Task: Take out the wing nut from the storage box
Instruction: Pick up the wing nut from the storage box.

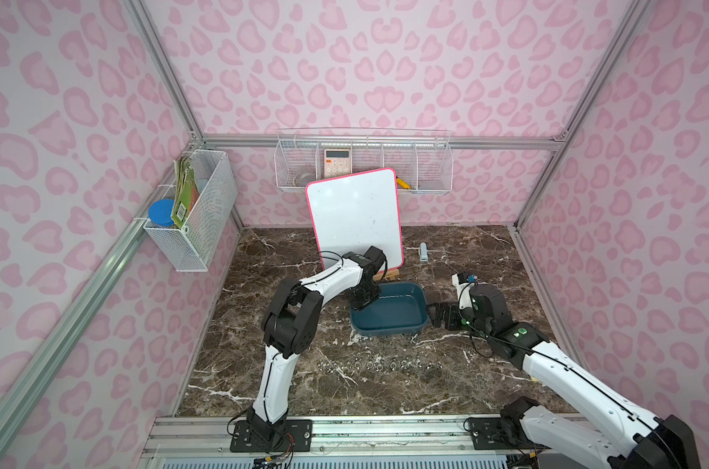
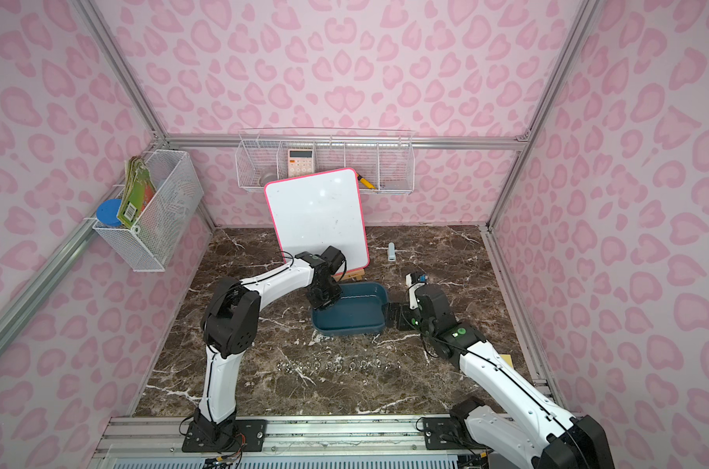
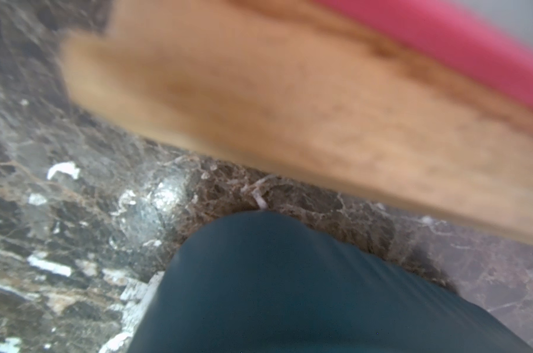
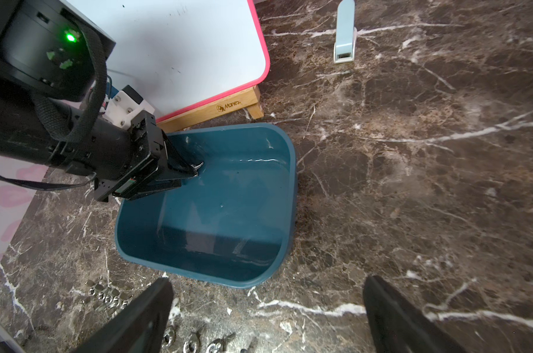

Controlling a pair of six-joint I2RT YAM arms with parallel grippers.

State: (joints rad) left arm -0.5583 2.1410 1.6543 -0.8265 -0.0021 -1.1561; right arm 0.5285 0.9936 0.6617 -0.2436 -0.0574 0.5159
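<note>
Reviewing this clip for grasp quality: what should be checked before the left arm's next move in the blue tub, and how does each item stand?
1. Wing nut at the left gripper fingertips, inside the storage box: ok.
2. Jaws firmly closed on the nut: cannot tell.
3. Right gripper open, outside the box: ok.
4. Left wrist clear of the whiteboard stand behind it: cannot tell.
5. Row of nuts on the table, apart from the box: ok.

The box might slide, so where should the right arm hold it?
Likely the box's short wall facing the open right end effector, approached from that side, one finger inside, one outside: that rim is thin, upright and unobstructed.
</note>
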